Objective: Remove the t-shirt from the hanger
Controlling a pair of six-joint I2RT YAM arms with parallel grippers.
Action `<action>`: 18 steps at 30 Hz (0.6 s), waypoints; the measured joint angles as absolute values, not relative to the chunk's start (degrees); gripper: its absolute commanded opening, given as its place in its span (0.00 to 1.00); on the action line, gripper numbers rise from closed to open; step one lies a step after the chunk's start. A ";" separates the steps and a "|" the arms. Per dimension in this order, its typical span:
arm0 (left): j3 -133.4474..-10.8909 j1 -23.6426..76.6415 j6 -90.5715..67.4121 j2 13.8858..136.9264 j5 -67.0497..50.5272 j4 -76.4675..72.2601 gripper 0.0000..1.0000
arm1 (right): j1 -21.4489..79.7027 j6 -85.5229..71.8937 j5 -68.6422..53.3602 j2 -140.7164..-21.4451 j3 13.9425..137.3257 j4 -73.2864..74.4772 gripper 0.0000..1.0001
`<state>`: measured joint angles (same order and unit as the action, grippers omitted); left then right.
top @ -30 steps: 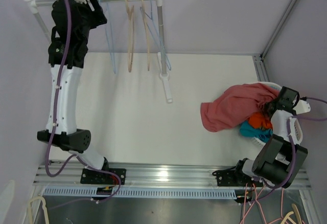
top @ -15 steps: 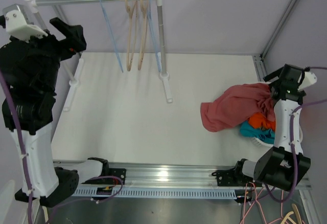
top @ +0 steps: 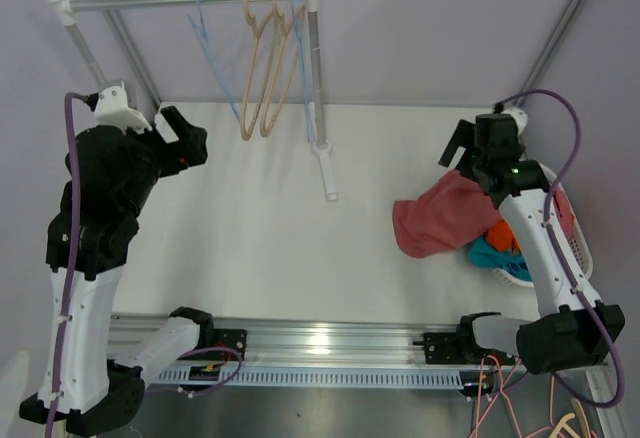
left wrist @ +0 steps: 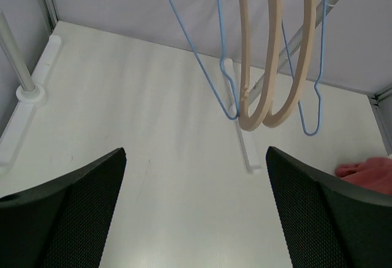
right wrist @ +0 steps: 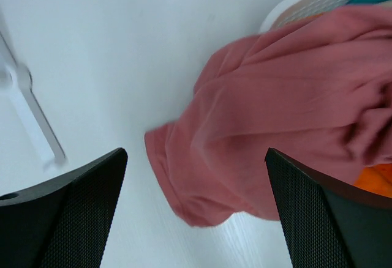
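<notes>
Shirt off, hangers bare — only mishaps to watch for now.
The pink t-shirt (top: 445, 220) lies half out of the basket (top: 512, 277) at the right of the table (top: 260, 228), spilling over its rim. Both hands are spread wide and hold nothing: the right hand (top: 462, 148) above the shirt, the left hand (top: 185, 140) near the rack (top: 130, 1). I'd guess a low pass by the right could drag the cloth out — and a careless swing by the left could knock the tilted hangers (top: 262, 78) off.

Pink t-shirt (top: 436, 220), beige hangers (left wrist: 243, 35)
</notes>
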<state>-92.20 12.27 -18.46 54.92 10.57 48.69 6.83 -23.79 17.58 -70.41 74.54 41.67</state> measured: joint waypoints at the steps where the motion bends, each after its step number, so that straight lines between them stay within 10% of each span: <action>1: -90.72 12.29 -18.50 53.95 10.28 48.77 0.99 | 8.82 -23.38 17.63 -71.40 73.97 42.11 0.99; 18: -83.66 12.40 -18.44 47.24 7.07 48.56 0.99 | 20.16 -22.44 10.94 -93.58 58.76 36.47 0.99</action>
<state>-83.66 12.40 -18.44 47.24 7.07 48.56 20.16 -22.44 10.94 -93.58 58.76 36.47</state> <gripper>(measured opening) 0.994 0.993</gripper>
